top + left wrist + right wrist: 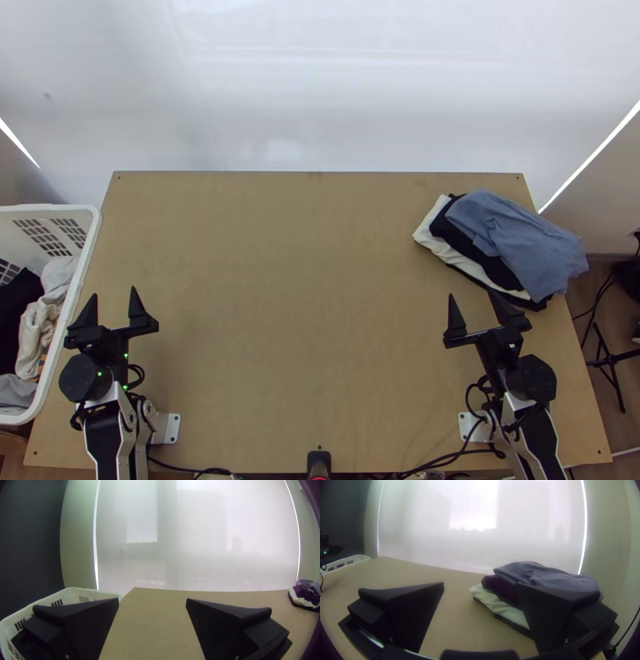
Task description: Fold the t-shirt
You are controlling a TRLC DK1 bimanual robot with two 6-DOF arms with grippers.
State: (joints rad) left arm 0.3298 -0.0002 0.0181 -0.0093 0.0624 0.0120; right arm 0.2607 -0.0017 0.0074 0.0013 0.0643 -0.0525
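In the top view my left gripper (114,298) stands open near the table's left edge, beside the basket, with nothing between its fingers. The left wrist view has the same gripper (152,601) with its fingers wide apart. My right gripper (472,301) is open just below the clothes pile at the table's right side. In the right wrist view this gripper (480,586) is also spread, one finger in front of the pile. A blue-grey folded garment (516,240) lies on top of the pile, over dark and cream cloth (452,250). Which piece is a t-shirt I cannot tell.
A white basket (90,240) with dark, cream and grey clothes (36,320) stands at the left edge. Bare wooden table (304,304) lies between the arms. A small black device (318,462) sits at the near edge, with cables close to both arm bases.
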